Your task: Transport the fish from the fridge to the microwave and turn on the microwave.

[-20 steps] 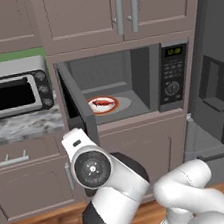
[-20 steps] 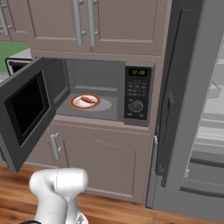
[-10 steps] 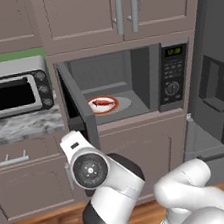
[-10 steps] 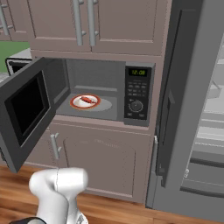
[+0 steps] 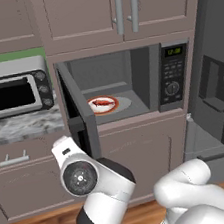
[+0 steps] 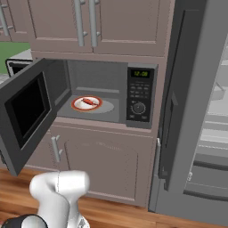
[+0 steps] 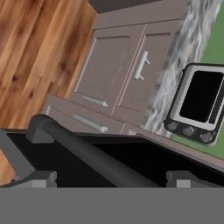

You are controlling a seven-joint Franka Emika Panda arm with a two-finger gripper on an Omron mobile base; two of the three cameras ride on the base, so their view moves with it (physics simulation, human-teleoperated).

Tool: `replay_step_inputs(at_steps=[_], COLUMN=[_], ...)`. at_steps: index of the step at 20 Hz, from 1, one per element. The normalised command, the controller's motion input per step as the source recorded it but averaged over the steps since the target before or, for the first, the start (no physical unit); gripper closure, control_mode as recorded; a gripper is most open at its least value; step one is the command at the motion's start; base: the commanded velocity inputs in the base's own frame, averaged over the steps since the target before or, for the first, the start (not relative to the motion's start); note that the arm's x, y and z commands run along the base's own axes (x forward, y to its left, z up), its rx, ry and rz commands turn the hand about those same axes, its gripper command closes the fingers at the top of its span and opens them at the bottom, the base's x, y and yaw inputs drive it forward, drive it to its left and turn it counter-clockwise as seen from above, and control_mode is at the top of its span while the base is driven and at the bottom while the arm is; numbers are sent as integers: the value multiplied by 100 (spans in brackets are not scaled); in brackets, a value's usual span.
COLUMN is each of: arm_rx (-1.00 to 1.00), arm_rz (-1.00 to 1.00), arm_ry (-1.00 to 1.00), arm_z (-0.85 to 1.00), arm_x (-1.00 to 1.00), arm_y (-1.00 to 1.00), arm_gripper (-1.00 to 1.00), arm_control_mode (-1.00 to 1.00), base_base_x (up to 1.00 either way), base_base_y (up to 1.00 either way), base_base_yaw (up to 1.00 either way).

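The fish (image 5: 101,103) (image 6: 88,102), small and red-orange, lies on a white plate (image 5: 114,104) (image 6: 78,106) inside the microwave (image 5: 172,75) (image 6: 140,93). The microwave door (image 5: 80,118) (image 6: 26,111) is swung open to the left. In the hand view my gripper (image 7: 111,179) is open, right at that door. Its two grey fingertips (image 7: 39,178) stand wide apart on either side of the dark door handle (image 7: 83,148), and they are not closed on it. The fridge (image 5: 215,74) (image 6: 187,102) stands to the right with its door open.
A silver toaster oven (image 5: 12,87) (image 6: 15,64) (image 7: 199,103) sits on the marble counter (image 5: 20,128) left of the microwave. Cabinets with bar handles (image 5: 123,1) (image 6: 84,22) hang above, and lower cabinets (image 6: 102,164) sit below. The floor (image 7: 35,57) is wood.
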Motion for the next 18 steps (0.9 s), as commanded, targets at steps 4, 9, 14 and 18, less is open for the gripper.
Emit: replay_step_inputs(at_steps=[4, 9, 14, 18], arm_rx=[0, 0, -1, 0], arm_rz=[0, 0, 0, 0], arm_ry=[0, 0, 0, 0], arm_z=[-11, -13, -14, -8], arm_x=[28, 25, 6, 0], arm_y=[4, 0, -3, -23], arm_gripper=[-100, -100, -100, -100], arm_control_mode=[-100, -100, -100, -100], base_base_x=[0, 0, 0, 0], base_base_y=[0, 0, 0, 0], base_base_yaw=[0, 0, 0, 0])
